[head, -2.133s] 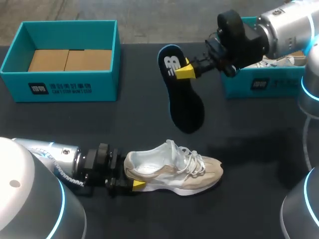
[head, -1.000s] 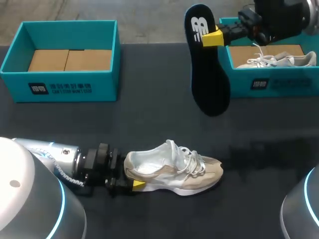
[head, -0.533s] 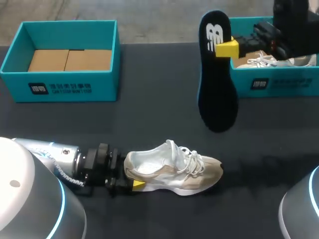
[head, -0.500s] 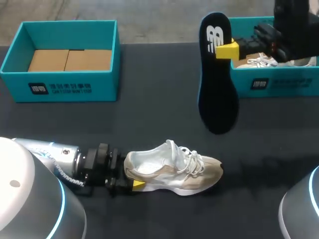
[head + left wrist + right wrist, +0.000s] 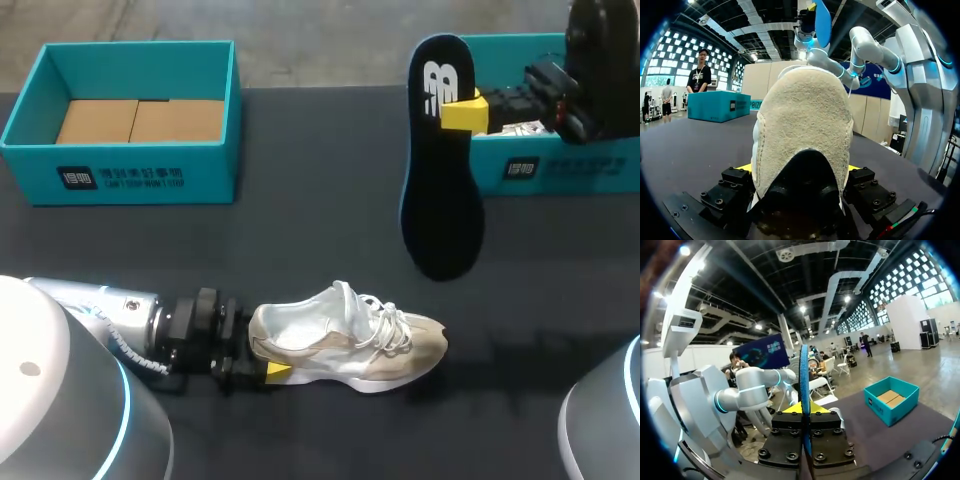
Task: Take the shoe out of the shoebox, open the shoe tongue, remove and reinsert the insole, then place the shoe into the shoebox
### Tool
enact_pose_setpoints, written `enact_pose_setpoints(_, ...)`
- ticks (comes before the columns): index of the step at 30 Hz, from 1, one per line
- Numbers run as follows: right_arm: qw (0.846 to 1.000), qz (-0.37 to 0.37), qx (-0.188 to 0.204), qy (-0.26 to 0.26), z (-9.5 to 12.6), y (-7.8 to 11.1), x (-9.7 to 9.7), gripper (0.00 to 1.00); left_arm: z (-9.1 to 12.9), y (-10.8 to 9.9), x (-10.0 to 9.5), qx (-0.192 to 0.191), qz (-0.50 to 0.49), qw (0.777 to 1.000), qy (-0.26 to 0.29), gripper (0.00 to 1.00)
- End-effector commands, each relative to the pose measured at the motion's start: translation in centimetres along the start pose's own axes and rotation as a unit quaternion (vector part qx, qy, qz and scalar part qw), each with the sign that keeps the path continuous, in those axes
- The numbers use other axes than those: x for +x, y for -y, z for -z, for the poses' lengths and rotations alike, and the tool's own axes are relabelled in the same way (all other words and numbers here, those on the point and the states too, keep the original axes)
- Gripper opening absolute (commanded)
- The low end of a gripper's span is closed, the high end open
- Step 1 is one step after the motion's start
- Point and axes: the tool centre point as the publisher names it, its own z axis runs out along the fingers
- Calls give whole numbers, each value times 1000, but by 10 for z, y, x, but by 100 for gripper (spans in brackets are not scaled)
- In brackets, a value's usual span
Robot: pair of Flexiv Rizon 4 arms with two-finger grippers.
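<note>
Right gripper is clamped on the insole, hanging toe-down at 1 o'clock from the shoe. Left gripper grips the shoe's heel, toe pointing to 3 o'clock. Shoebox at 10 o'clock.

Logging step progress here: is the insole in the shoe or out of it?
Out. The right gripper holds the insole in the air, clear of the shoe lying on the table.

On the table, shoe in front, insole aloft behind it, left shoebox and right shoebox at the back.
</note>
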Motion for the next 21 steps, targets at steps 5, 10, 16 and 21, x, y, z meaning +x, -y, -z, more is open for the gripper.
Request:
enact_pose_setpoints(5,1000,-4,-10,9,6,5,20,0,0,-2,-1,0,0,1000,-1,0)
enact_pose_setpoints(10,1000,-14,-9,18,14,6,26,0,0,-2,-1,0,0,1000,-1,0)
enact_pose_setpoints(16,1000,-4,-15,14,19,2,28,0,0,-2,-1,0,0,1000,-1,0)
enact_pose_setpoints(21,1000,-4,-15,14,19,0,27,0,0,-2,-1,0,0,1000,-1,0)
